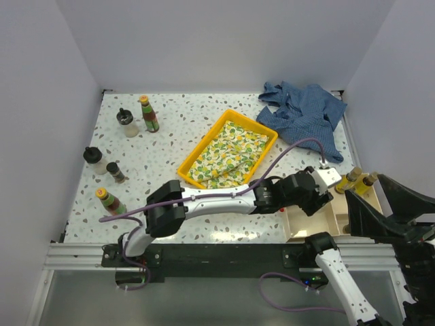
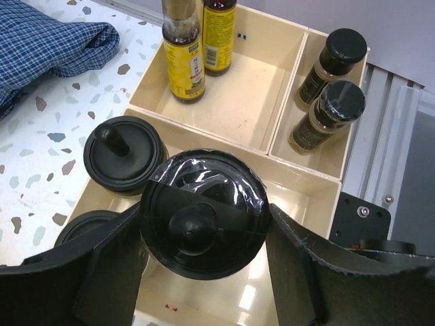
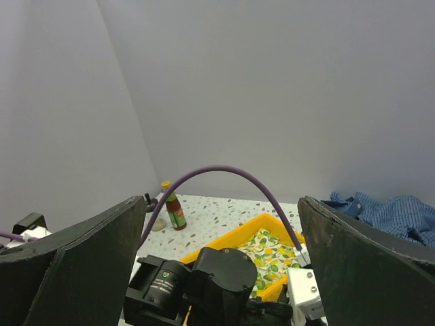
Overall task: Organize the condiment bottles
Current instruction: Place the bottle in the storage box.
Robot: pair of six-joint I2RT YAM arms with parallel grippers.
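Clamps a squat black-lidded jar (image 2: pixel 204 210) in the half-closed left gripper (image 2: pixel 204 268) over the left compartment of the organizer (image 2: pixel 253 95) at near right, right gripper (image 3: pixel 221 224) wide and empty; next calls for lowering beside the two seated jars (image 2: pixel 124 155), then releasing.

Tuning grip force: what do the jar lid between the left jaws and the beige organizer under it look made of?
Jar lid: likely black plastic, glossy, with clear shrink film over part of it, judging by the wrinkled glare. Beige organizer: looks like moulded plastic, smooth, semi-matte; rounded corners, soft reflections on the floor. Could be something coated; cannot tell.
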